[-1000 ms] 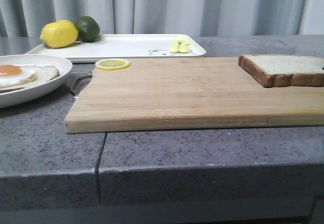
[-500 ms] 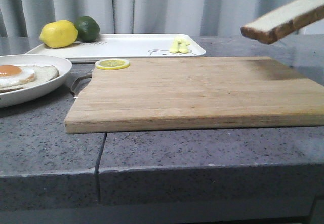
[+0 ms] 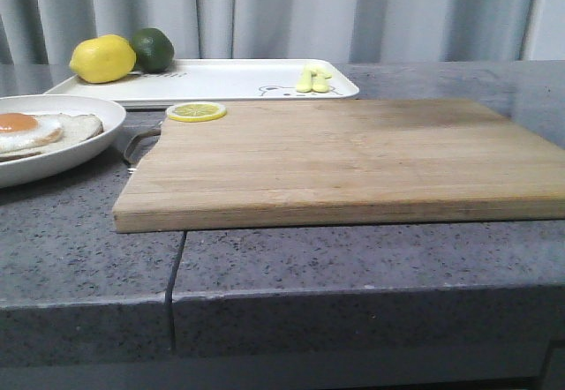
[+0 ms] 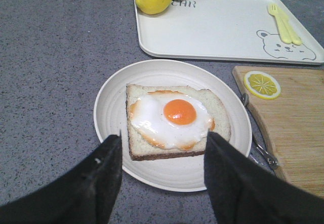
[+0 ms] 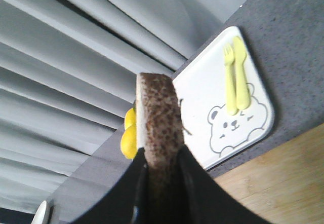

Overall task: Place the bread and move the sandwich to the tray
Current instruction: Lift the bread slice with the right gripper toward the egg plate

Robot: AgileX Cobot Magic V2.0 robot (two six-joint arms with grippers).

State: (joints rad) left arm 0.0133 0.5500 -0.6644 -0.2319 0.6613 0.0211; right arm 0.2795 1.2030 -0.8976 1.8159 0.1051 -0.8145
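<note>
On the wooden cutting board nothing but the lemon slice at its far left corner remained; the bread, which a second earlier had lain flat on the board's right end and half a second earlier hung tilted above it, had left the board. Only a dark scrap at the top edge of the front view, high above the board, may have been part of it or of the arm; could not tell which.

Right wrist view settled the matter: right pincer was clamped on the bread, crust edge showing between the fingers, slice held on edge, well above the board with the tray beyond it.

Left of the board, the plate carried the open-faced base: pale slice with fried egg, no top slice yet. Left pincer hovered just above the plate's near rim, fingers half open, holding nothing.

Tray beyond the board carried a lemon, an avocado and a yellow fork-and-spoon set.

Judgement: pickup done; bread must travel left across the board and be flattened before landing on the egg. Sandwich not assembled, transfer to tray not begun.
</note>
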